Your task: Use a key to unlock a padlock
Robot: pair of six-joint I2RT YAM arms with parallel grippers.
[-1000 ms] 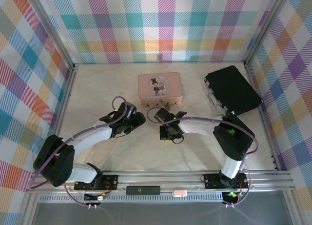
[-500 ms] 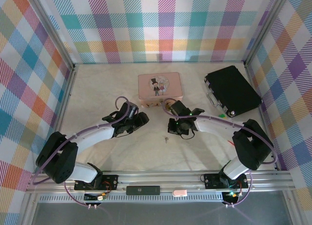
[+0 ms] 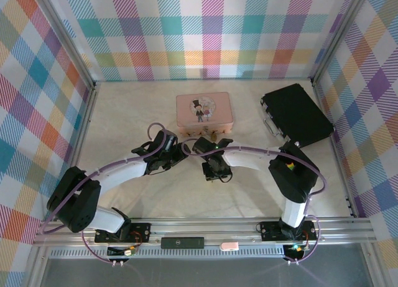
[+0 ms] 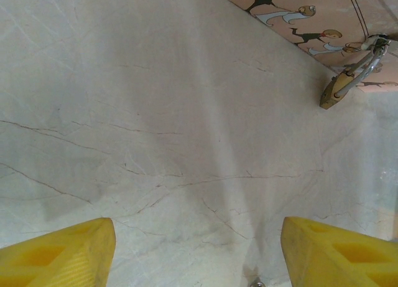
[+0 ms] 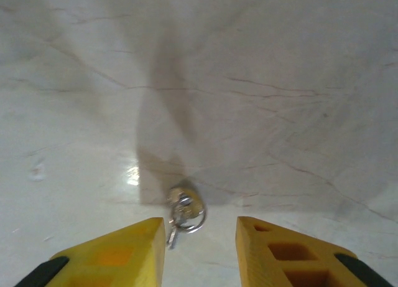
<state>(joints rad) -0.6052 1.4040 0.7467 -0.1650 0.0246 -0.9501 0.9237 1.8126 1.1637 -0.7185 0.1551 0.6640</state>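
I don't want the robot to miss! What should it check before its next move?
1. Key lying on the table between the right fingers: ok.
2. Right fingers open: ok.
3. Key gripped: not ok.
4. Padlock hooked on the pink tin: ok.
5. Left fingers open, apart from padlock: ok.
6. Which way the padlock's keyhole faces: cannot tell.

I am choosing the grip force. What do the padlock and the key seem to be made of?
The padlock: brass-looking metal body, yellowish with a dull shine. Its shackle is thin and silvery, probably steel. The key: small, pale metal with a bright glint; the exact alloy is unclear.
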